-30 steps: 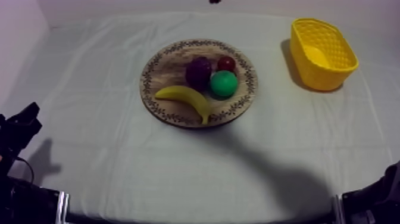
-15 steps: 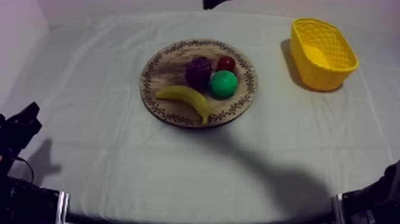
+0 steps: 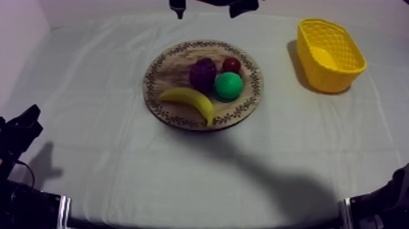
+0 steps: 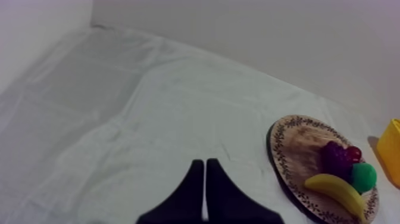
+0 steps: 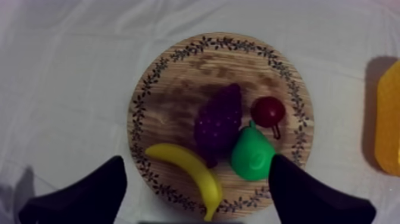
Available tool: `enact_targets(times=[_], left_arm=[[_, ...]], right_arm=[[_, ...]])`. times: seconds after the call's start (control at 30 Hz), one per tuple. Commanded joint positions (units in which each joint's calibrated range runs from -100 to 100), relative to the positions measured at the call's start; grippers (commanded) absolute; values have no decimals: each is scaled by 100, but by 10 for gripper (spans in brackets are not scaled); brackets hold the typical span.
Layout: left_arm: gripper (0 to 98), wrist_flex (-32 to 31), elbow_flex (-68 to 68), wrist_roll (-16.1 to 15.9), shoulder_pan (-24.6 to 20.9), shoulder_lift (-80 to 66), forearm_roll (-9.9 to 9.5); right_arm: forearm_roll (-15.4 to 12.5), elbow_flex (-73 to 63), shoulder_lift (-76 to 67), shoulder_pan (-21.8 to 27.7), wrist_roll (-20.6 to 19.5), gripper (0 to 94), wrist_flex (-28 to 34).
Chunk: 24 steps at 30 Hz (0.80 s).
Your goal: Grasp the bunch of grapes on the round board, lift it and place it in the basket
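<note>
Top view: the board (image 3: 159, 91) sits mid-table on the cloth (image 3: 109, 158). The grapes (image 3: 202, 74) lie on it near the middle, right beside the pear (image 3: 229, 86). The small red fruit (image 3: 231, 64) is just behind the pear. The banana (image 3: 190, 100) lies at the board's near side. The basket (image 3: 332, 79) stands well apart, at the R side. The R gripper (image 3: 209, 6) is at the far edge, past the board, w/ 2 black tips apart. The L arm (image 3: 18, 131) sits low at the L edge.

L wrist view: the L gripper (image 4: 205, 162) has its 2 fingers pressed together in a thin wedge. It holds nothing and is over bare cloth, well apart from the board.

R wrist view: the R gripper's 2 fingers (image 5: 89, 196) are wide apart w/ nothing held. It looks down on the board. The grapes (image 5: 219, 122) lie mid-board, btwn banana and small red fruit, touching the pear.
</note>
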Motion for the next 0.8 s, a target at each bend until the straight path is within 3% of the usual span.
enact_targets(times=[0.0,0.77], left_arm=[[1,0,2,-2,-1,0,1],[1,0,2,-2,-1,0,1]], right_arm=[[-22,34,30,7,8,861,-41],[-161,331,1419,347,110,851,-1203]])
